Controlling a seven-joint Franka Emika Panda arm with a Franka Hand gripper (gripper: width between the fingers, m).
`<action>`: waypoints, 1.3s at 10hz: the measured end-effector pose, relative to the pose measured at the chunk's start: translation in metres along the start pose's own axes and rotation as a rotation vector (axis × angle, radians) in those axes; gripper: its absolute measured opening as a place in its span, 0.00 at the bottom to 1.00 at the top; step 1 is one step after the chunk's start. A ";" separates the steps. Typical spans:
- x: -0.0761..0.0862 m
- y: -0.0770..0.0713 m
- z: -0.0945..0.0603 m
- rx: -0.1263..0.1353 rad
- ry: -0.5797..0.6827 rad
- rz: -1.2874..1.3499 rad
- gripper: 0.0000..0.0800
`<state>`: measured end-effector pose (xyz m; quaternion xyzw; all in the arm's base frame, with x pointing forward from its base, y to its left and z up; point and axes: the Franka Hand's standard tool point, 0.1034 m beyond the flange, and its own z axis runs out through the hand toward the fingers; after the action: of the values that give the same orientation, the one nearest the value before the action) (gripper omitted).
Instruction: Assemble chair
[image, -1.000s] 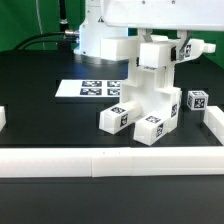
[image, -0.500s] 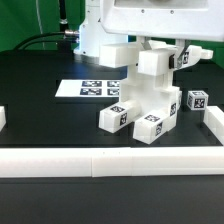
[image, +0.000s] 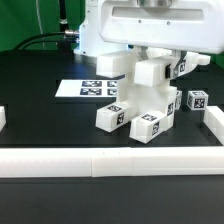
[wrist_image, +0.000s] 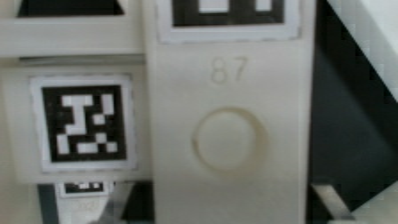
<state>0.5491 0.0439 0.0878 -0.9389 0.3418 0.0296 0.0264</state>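
Two tagged feet (image: 112, 117) of the chair (image: 160, 100) rest on the black table (image: 40, 125), on the side of the marker board (image: 100, 88) that faces the low border wall (image: 100, 162). The chair, a stack of glossy white blocky parts, stands just beside the marker board, off its corner toward the exterior view's right.

Over it hangs the white arm (image: 140, 22), whose broad housing hides most of the gripper (image: 150, 52). Directly under the gripper a long white piece (image: 150, 74) with two prongs lies level at the top of the chair. The fingers are partly hidden, but the gripper seems to be pinching this piece from above. A smaller tagged part (image: 183, 64) shows behind the piece, farther from the marker board. Two tagged cubes sit on the table on the far side of the chair from the marker board, just beside the chair.

From the wrist, a pale panel (wrist_image: 222, 150) fills the view close up, with a stamped number and a shallow oval dimple. One tag (wrist_image: 86, 122) lies beside it, and part of another sits at the panel's end nearest the number.
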 end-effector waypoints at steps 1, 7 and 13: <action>0.001 0.001 0.005 -0.005 0.002 0.001 0.36; 0.012 0.008 0.011 -0.010 0.011 -0.001 0.36; 0.020 0.015 0.009 -0.011 0.014 -0.024 0.76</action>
<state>0.5547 0.0201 0.0768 -0.9433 0.3305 0.0244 0.0191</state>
